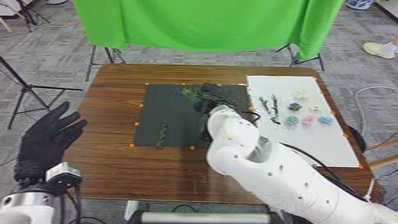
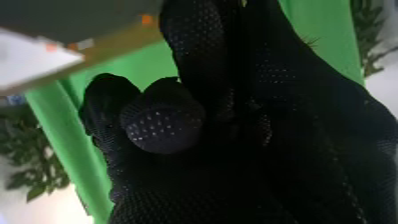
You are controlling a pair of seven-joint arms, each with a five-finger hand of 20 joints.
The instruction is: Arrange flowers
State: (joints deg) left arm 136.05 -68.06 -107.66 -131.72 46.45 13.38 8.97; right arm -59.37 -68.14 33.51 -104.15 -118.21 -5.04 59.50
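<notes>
Several round pastel blooms (image 1: 308, 120), thin wavy stem (image 1: 163, 135)

Six flower heads, two green sprigs, at least two dark stems.
The flower heads count one cream (image 1: 302, 93), one small pale yellow (image 1: 314, 108), one dark green (image 1: 295, 106), one teal (image 1: 292, 120), one pink (image 1: 308, 120) and one blue (image 1: 325, 120); the sprigs, one slender (image 1: 162, 135) and one leafy (image 1: 189, 93); the stems (image 1: 274, 109) lie too close together for an exact count. One dark mat (image 1: 169, 110), one white sheet (image 1: 311, 145) and one green cloth (image 1: 209, 25) complete the tally.
</notes>
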